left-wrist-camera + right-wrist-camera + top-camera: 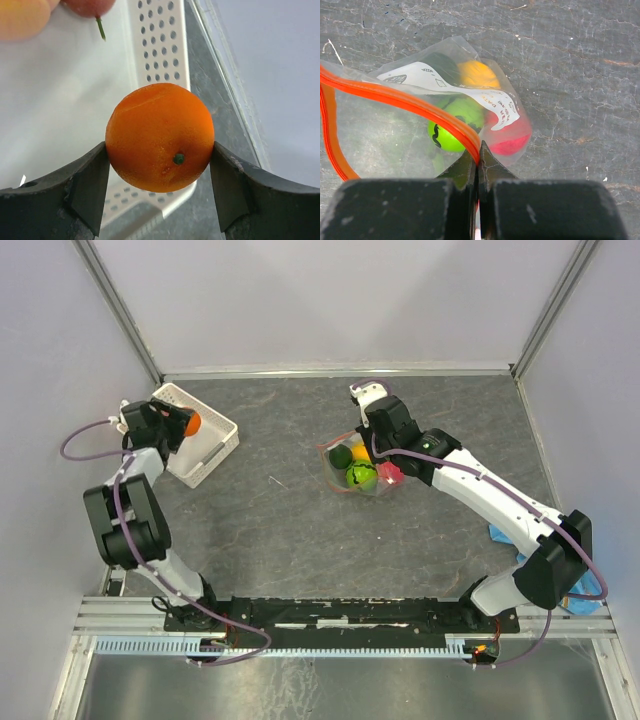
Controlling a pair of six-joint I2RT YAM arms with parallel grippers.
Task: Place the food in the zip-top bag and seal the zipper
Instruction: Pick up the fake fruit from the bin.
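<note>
The left gripper (160, 167) pinches an orange toy fruit (160, 137), one dark jaw pressed to each side of it. The fruit is round and glossy, with a finely dimpled skin and a small dark green stem dot facing the wrist camera. Directly beyond and below the held fruit lies the white perforated basket (160, 45), its holed wall running away from the jaws. At the far left of the basket floor sit a peach piece (22, 17) and a red piece (87, 6) with a thin green stem. The right gripper (478, 155) is pressed together on the zipper (410, 102), with the thin orange-red strip clamped between the jaw tips. From the clamp point the strip curves away to the left, and the mouth of the zip-top bag (380, 140) stands open. The bag is clear and crinkled and rests on the grey table (570, 75). Just beyond the jaw tips, inside the bag, lie a lime green piece (451, 131) and a pink-red piece (512, 145). Farther in are a yellow-orange piece (477, 74) and a dark green piece (440, 62), partly covered by the white printed label (445, 82).
</note>
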